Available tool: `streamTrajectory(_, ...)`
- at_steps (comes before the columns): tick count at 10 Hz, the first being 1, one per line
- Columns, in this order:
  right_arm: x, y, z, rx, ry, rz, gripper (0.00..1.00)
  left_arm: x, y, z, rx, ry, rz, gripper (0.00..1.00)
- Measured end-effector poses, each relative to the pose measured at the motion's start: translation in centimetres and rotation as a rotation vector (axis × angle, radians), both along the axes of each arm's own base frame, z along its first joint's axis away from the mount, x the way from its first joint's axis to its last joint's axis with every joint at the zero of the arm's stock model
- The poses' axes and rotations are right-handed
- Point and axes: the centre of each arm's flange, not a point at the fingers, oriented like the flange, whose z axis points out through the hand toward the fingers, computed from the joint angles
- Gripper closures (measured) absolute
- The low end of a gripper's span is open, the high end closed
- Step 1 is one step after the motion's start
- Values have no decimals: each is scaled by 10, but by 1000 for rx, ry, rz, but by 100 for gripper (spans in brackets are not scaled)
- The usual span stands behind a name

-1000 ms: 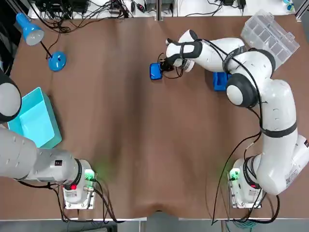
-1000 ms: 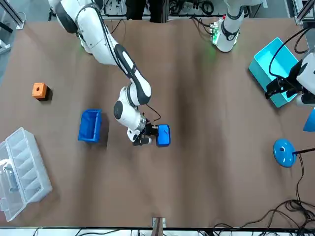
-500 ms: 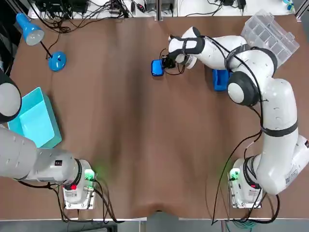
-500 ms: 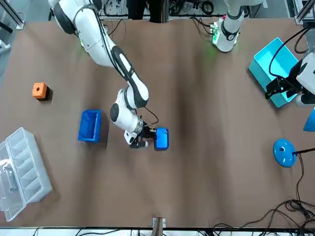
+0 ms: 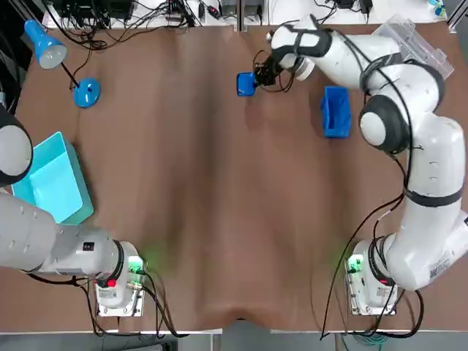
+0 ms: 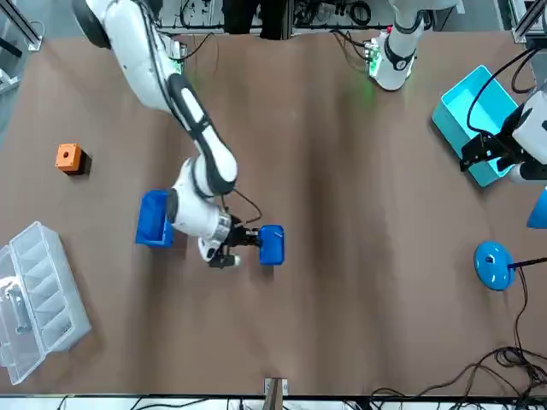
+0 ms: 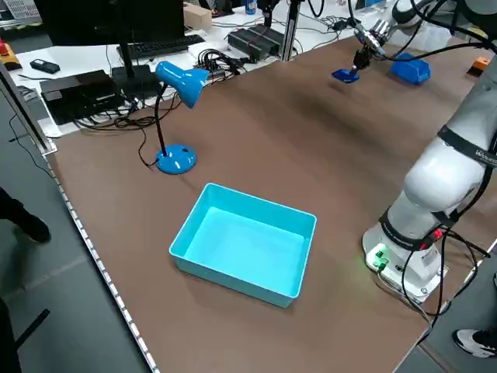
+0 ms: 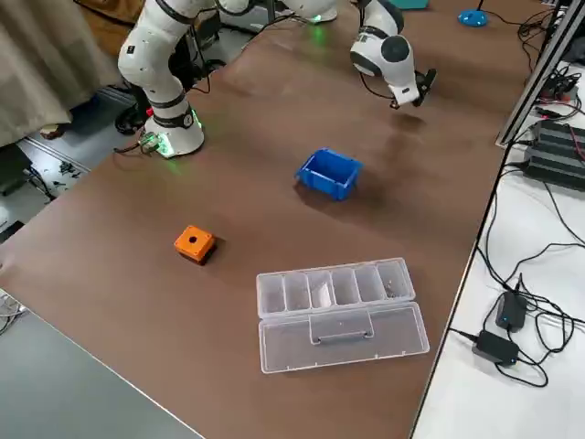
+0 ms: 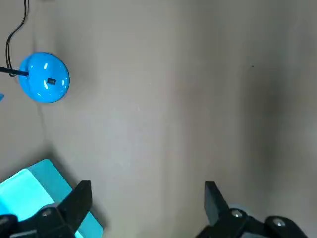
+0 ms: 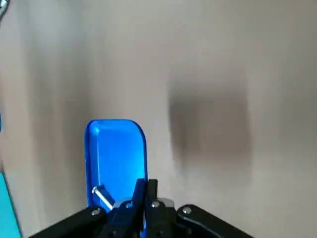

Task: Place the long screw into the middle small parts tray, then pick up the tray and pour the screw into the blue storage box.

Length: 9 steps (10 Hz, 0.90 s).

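Blue tray [image 10: 116,153], screw [image 10: 101,194] inside, pinched aloft by outstretched right arm's fingers [image 10: 140,198]; left fingers [image 9: 79,198] apart.

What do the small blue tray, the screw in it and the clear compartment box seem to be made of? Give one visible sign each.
Small blue tray, held by the right gripper: probably moulded plastic, uniform glossy blue, rounded corners. Screw: likely metal, silvery shine. Clear compartment box: transparent plastic, table showing through.
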Motion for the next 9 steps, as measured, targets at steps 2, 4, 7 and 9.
streamTrajectory(2,10,-55,13,16,18,74,97,0,0,0,0,0,0,0)
streamTrajectory(4,28,-120,32,-34,8,137,97,0,0,-1,0,1,0,0)
streamTrajectory(7,39,-194,57,-98,-4,212,97,2,0,-4,0,8,0,0)
streamTrajectory(9,41,-271,56,-109,13,256,97,3,0,-5,0,10,1,0)
